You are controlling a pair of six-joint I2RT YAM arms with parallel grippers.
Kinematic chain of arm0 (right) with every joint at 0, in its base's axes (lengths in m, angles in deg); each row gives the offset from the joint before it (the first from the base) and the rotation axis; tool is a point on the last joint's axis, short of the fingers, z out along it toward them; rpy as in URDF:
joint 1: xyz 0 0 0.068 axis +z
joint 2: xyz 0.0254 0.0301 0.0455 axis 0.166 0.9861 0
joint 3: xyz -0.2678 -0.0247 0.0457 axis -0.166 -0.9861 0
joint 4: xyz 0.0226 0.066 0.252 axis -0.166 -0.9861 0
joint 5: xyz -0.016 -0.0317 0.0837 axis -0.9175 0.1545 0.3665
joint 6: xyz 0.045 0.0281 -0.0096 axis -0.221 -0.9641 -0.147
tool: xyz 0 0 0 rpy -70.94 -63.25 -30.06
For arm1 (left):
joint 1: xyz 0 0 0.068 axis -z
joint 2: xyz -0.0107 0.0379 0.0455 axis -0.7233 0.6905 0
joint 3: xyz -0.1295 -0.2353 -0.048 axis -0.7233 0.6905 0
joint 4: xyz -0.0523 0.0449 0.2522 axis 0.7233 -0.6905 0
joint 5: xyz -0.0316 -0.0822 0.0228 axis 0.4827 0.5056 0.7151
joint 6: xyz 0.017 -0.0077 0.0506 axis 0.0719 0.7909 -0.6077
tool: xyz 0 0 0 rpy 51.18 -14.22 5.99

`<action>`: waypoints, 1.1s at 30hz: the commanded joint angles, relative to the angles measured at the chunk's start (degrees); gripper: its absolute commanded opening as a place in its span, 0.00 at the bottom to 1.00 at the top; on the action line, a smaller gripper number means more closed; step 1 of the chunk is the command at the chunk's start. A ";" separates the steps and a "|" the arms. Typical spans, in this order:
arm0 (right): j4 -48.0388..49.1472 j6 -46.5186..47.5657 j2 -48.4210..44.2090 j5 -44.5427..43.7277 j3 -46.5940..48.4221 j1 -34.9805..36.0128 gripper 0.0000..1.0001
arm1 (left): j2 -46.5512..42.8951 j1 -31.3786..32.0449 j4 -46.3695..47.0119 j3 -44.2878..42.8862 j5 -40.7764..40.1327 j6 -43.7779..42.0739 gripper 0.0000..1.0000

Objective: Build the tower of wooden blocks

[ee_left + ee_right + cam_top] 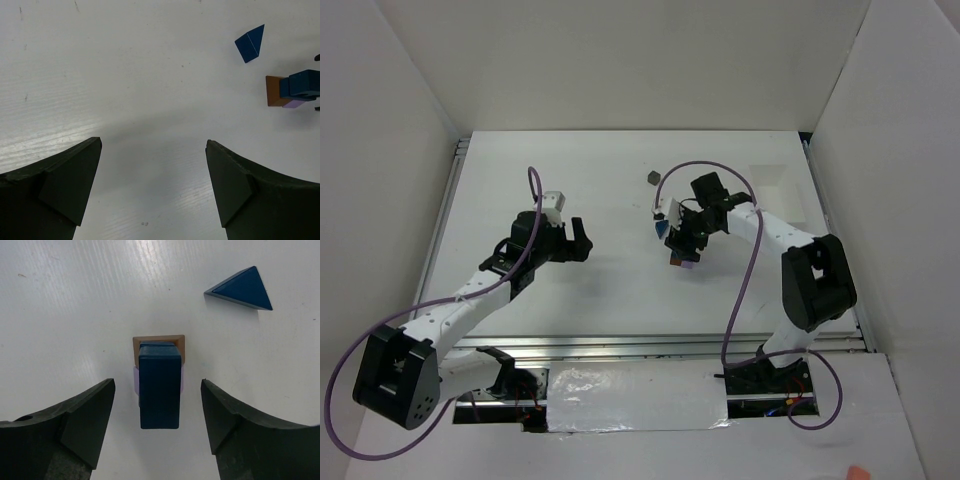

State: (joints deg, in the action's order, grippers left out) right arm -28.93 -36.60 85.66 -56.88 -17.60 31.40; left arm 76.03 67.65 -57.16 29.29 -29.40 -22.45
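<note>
While the right pincer [157,412] hangs straight over the wood block tower [159,385], its jaws stand open. One finger sits on each side of the top piece, with a strip of white table [65,315] showing between each finger and the wood, so it grips nothing.

From the right wrist, the tower shows a dark blue oblong block [159,395] on top. A brown-orange block [159,339] peeks out at its far end, and a lavender block [135,382] shows only as thin edges along both long sides beneath it. In the top view the tower stands a little right of the table's middle, under the right arm's wrist.

A triangular blue block [242,289] lies flat on the table near the tower, apart from it. A small grey block [652,177] lies alone farther toward the far side, well apart from both.

The left pincer [154,150] is open wide and holds nothing. It is over bare table left of the middle, well apart from the tower, which appears only at the right edge of the left wrist view.
</note>
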 commanded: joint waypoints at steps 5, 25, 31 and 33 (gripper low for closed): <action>-0.10 -0.45 -8.18 2.42 1.46 -0.31 1.00 | -0.70 0.56 3.58 -3.48 0.32 -0.81 0.99; 16.42 -54.82 -11.43 -28.85 27.92 -4.08 1.00 | 32.41 0.91 -0.05 -37.48 10.92 -9.67 0.99; 24.75 -71.28 -24.85 -24.39 8.52 -11.37 1.00 | 55.61 1.88 -8.88 -64.35 16.93 -14.25 0.99; 24.42 -71.64 -26.81 -21.40 5.25 -12.70 1.00 | 62.36 2.41 -12.22 -73.77 17.46 -15.22 0.99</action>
State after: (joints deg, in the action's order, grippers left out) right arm -7.75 -99.55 62.10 -80.92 -8.31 19.91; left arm 132.31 69.03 -64.22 -35.31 -16.03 -33.65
